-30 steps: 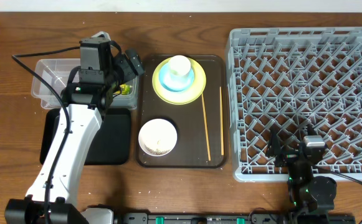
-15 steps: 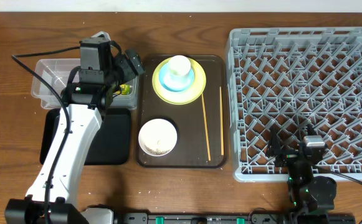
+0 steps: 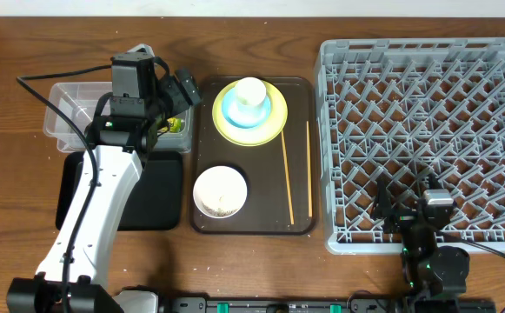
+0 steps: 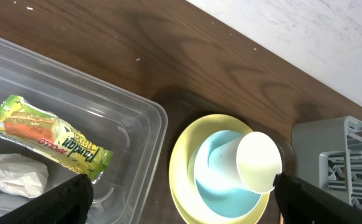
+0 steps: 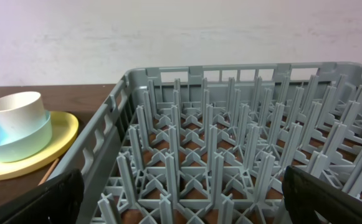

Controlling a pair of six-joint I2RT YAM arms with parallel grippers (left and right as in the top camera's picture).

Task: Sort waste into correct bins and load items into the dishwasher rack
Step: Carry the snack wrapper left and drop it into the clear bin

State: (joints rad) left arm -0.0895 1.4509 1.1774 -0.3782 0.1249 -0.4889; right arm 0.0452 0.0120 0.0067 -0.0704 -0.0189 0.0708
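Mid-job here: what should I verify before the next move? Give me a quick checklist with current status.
1. Green-yellow-orange snack wrapper and crumpled white tissue inside clear plastic tub: ok.
2. Left hand open, holding nothing: ok.
3. Right hand open, holding nothing: ok.
4. Grey pegged dishwasher rack free for loading: ok.
5. Small white cup, light blue bowl, yellow round plate separated: not ok, stacked.
6. White bowl rice-free: cannot tell.
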